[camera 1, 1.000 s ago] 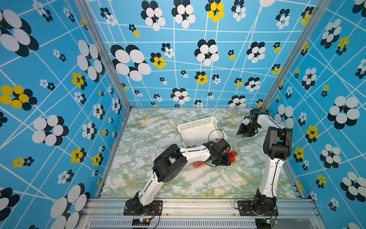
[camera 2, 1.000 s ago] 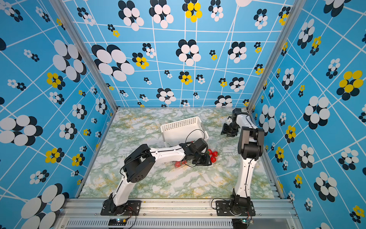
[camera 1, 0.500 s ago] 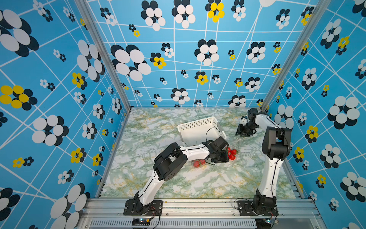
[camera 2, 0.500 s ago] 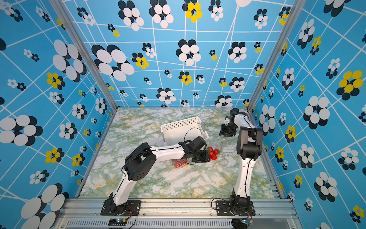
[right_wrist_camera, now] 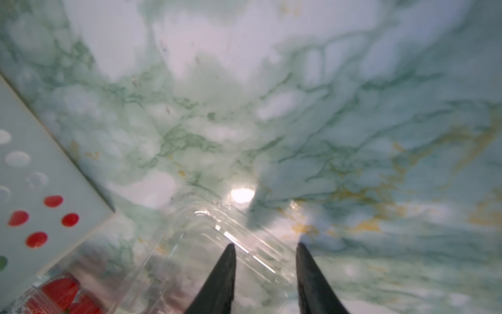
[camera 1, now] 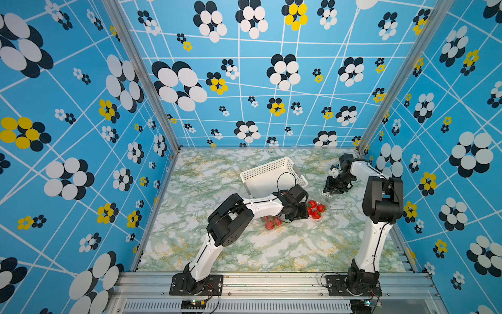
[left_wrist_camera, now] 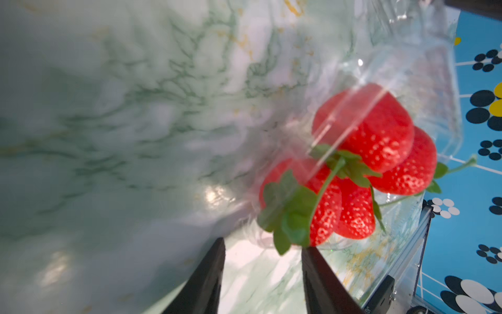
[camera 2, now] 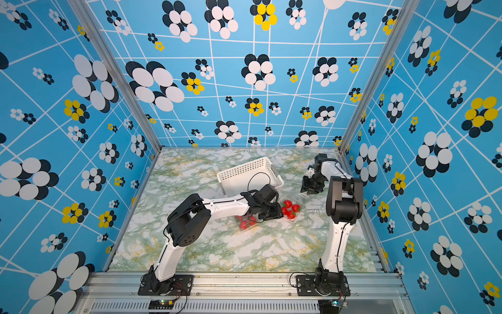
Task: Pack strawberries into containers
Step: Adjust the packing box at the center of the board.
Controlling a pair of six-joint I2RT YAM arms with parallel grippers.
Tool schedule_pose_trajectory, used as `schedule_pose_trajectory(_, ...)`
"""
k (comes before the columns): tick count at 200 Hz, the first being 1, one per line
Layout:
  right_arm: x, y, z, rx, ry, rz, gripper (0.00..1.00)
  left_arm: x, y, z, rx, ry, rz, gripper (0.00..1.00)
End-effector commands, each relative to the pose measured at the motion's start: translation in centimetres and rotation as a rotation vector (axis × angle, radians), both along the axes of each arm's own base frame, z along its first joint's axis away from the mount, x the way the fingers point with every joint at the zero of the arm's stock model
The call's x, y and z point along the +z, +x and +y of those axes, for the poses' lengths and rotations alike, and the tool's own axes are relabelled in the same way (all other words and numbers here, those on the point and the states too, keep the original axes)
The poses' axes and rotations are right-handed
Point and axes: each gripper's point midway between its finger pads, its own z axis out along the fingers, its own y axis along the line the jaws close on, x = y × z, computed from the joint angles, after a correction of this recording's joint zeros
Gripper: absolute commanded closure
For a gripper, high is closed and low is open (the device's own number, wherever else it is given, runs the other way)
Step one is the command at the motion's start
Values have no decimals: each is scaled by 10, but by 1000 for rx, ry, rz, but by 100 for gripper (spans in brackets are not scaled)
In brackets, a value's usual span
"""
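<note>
Several strawberries lie in a clear container whose lid hangs open toward the right arm. My left gripper is open just beside that box, nothing between its fingers, and a leafy cap is close to one fingertip. My right gripper is open, and the lid's edge lies between its fingers. A second clear container of strawberries sits partly under the left forearm.
A white perforated basket stands tilted behind the left gripper, with red fruit showing through its holes. The blue patterned side wall rises close behind the right arm. The marble tabletop spreads toward the front.
The left gripper has drawn back a little from the strawberries in the container, so more of them show. The right gripper has moved over the lid and its jaws have narrowed.
</note>
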Motion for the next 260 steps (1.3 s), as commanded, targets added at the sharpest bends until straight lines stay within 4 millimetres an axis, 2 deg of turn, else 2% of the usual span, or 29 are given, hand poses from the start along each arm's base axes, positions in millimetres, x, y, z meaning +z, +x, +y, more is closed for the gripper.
schedule_pose_trajectory(1,14,-6,-1,-6,-26,-9,61,4,2,16,36,34,-1,52)
schedule_pose_trajectory(50,19,0,-11,-31,-74,-20,59,11,1,13,29,3,-13,53)
schedule_pose_trajectory(88,22,-3,-13,-47,-74,-11,58,19,5,22,54,6,-40,53)
schedule_pose_trajectory(136,17,-12,-18,-68,-105,20,59,26,6,24,59,0,-52,53)
schedule_pose_trajectory(260,7,-42,-7,-103,-79,70,59,25,4,27,65,-7,-48,53)
